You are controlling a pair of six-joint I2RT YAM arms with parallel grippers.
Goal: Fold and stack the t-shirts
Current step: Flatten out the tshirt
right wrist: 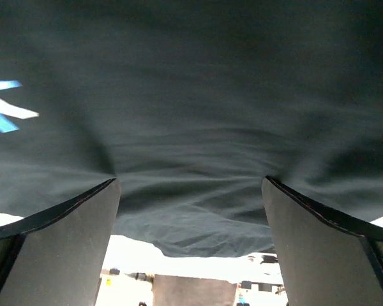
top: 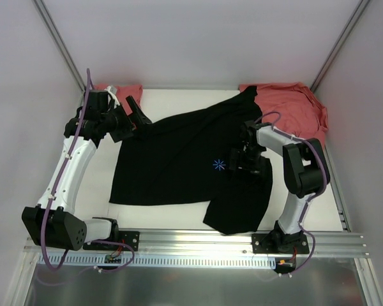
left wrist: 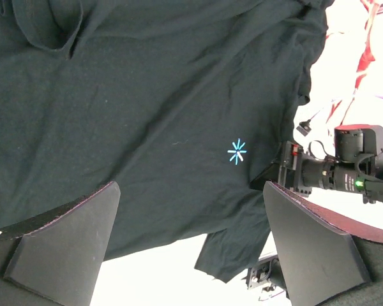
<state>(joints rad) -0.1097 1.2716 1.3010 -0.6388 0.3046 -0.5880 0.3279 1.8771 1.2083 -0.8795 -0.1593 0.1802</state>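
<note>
black shirt (top: 179, 159) spread mid-frame on surface (top: 172, 213), lower-centre part rumpled; I'd smooth it first | right jaws wide apart, tips pressing its cloth right of centre, nothing pinched | left jaws wide apart over its upper-left edge | I'd pinch edges only, lift low | red shirts (top: 293, 105) bunched in upper corners
</note>
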